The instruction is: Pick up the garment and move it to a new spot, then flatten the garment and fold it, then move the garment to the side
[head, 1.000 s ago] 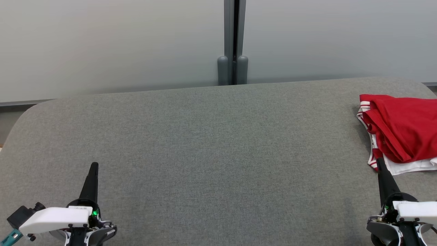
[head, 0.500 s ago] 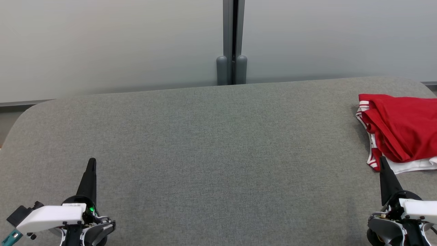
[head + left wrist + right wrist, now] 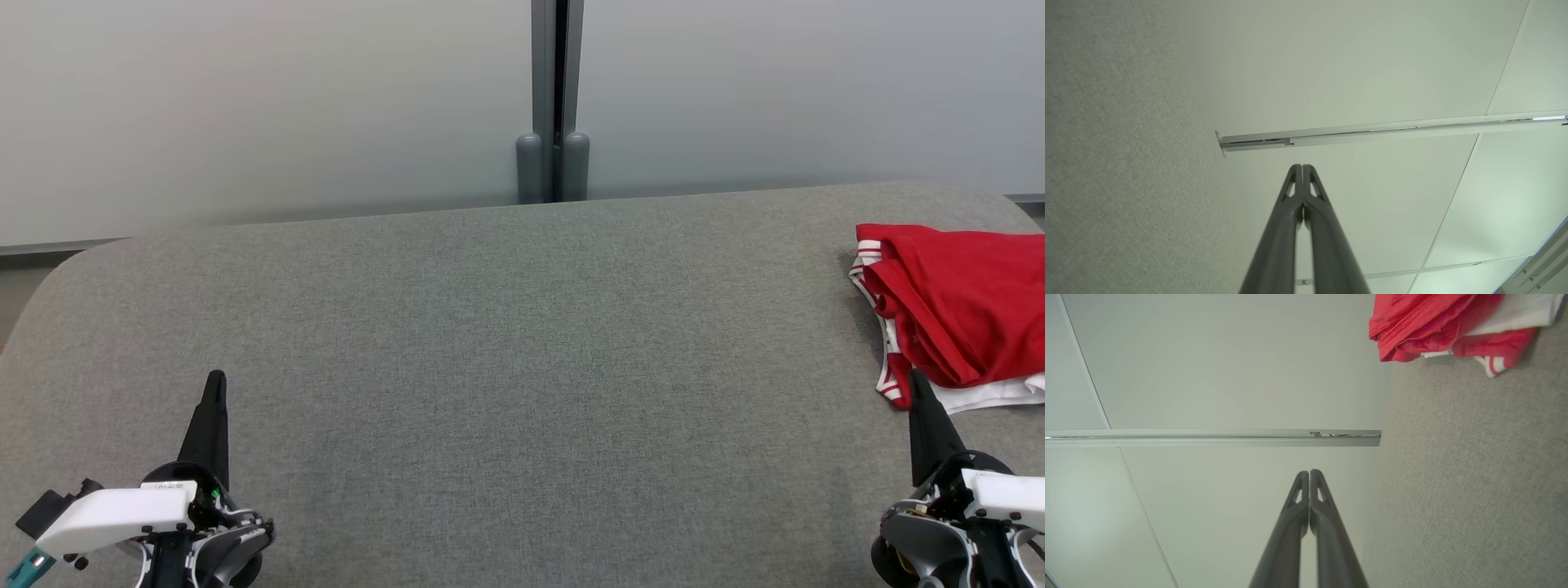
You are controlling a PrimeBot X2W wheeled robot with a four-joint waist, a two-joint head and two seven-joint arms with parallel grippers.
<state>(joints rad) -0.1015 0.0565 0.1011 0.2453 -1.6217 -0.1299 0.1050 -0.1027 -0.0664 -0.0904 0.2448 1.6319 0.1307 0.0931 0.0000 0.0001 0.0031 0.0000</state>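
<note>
Item: red fabric garment (image 3: 971,302) with red-and-white striped trim and a white layer showing underneath. Loosely folded and rumpled, it lies at 3 o'clock on the grey fabric-covered table (image 3: 522,367), near its right end. It is partly cut off by the frame edge.

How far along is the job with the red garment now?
Done, apparently: the red-and-white fabric garment lies folded in layers at the right edge of the grey upholstered surface. In hand: nothing; left gripper and right gripper, jaws shut, are empty. Left: seemingly nothing.

Matt woven grey cloth surface (image 3: 522,343); soft red-and-white fabric garment (image 3: 963,310).
</note>
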